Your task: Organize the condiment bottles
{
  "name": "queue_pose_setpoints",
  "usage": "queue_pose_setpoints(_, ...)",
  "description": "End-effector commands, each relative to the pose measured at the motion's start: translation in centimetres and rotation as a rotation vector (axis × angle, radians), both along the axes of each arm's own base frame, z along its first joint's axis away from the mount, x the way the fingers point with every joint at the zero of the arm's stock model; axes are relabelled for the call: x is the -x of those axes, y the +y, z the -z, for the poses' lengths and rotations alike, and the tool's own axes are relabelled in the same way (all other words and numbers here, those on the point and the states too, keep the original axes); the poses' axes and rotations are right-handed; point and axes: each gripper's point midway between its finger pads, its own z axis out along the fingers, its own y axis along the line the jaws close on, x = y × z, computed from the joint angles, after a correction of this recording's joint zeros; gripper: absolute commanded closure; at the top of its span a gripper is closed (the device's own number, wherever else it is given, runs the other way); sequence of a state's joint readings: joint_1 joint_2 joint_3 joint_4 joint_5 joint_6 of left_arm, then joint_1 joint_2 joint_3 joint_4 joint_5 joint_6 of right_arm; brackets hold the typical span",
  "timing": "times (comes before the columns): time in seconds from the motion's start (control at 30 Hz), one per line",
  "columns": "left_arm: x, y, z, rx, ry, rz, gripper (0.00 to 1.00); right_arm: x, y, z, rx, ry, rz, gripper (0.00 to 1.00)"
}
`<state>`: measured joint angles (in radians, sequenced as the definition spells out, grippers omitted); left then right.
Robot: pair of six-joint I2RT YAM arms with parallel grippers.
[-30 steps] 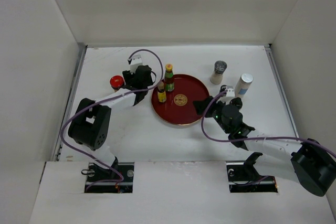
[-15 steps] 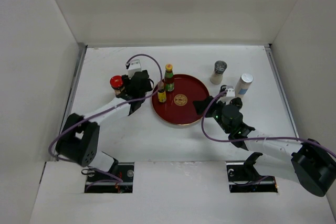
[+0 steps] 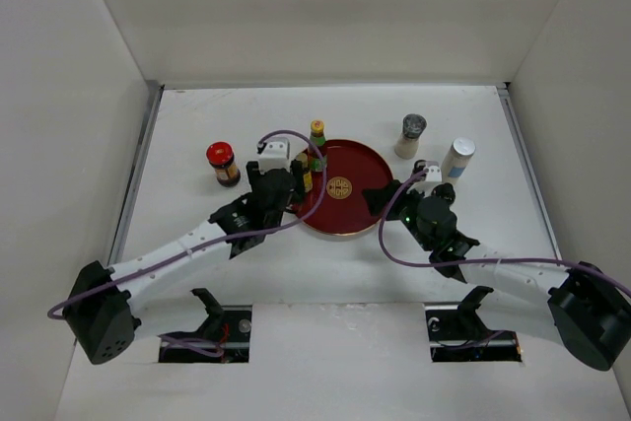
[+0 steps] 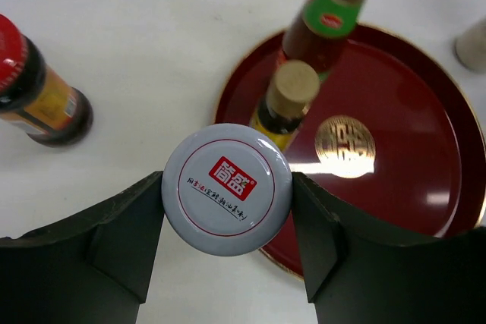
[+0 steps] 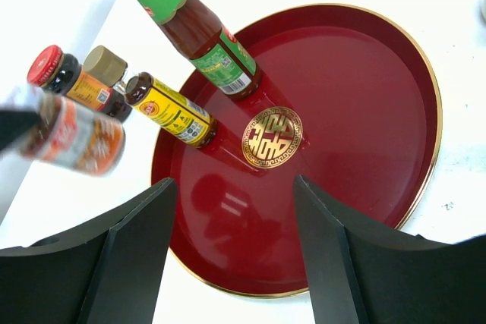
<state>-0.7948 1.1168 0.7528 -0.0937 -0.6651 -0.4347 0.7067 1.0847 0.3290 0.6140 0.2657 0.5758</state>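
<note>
My left claw [image 4: 228,201] grips the white-lidded jar [image 4: 227,184]. Its lid fills the gap and touches both fingers, just over the near left rim of the red tray [image 4: 425,210]. My right claw [image 5: 234,187] stands partly open and holds nothing, above the tray, where the slim yellow-capped bottle [image 5: 199,34] and the small yellow-labelled bottle [image 5: 171,115] stand. The red-lidded jar [image 4: 36,87] sits on the worktop [image 4: 144,20].

Condiment bottles, as I found them:
- one white-lidded jar [image 4: 226,190], red logo on top, clamped upright in my left claw [image 4: 228,199] at the tray's [image 4: 410,111] left rim;
- one yellow-capped green-labelled bottle [image 4: 328,17], upright on the tray;
- one tan-capped yellow-labelled bottle [image 4: 288,100], just beside it;
- one red-lidded dark jar [image 3: 223,164], upright, left of the tray;
- one grey-capped shaker [image 3: 411,135] and one white cylinder [image 3: 456,158], upright, right of the tray.
</note>
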Motion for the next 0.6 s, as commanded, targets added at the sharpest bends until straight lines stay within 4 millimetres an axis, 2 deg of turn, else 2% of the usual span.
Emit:
queue_pose_setpoints(0.0,0.6,-2.3,-3.1,0.083,-0.07,0.037,0.74,-0.2,0.1,-2.1,-0.046,-0.062,0.001,0.31)
queue_pose_setpoints(0.17,0.8,-6.1,-3.0,0.112,-0.075,0.111,0.74,-0.3,-0.2,-2.1,-0.049,-0.066,0.01,0.31)
queue_pose_setpoints(0.33,0.1,-9.5,-1.3,0.102,-0.065,0.157,0.74,-0.2,-0.3,-2.4,-0.054,-0.073,0.015,0.31)
queue_pose_setpoints(0.43,-0.3,-10.5,-0.8,0.113,-0.079,0.162,0.74,-0.1,-0.3,-2.4,-0.056,-0.073,0.015,0.31)
queue_pose_setpoints(0.57,-0.8,-10.6,1.1,0.082,-0.053,0.154,0.72,-0.1,-0.2,-2.4,-0.056,-0.075,0.012,0.31)
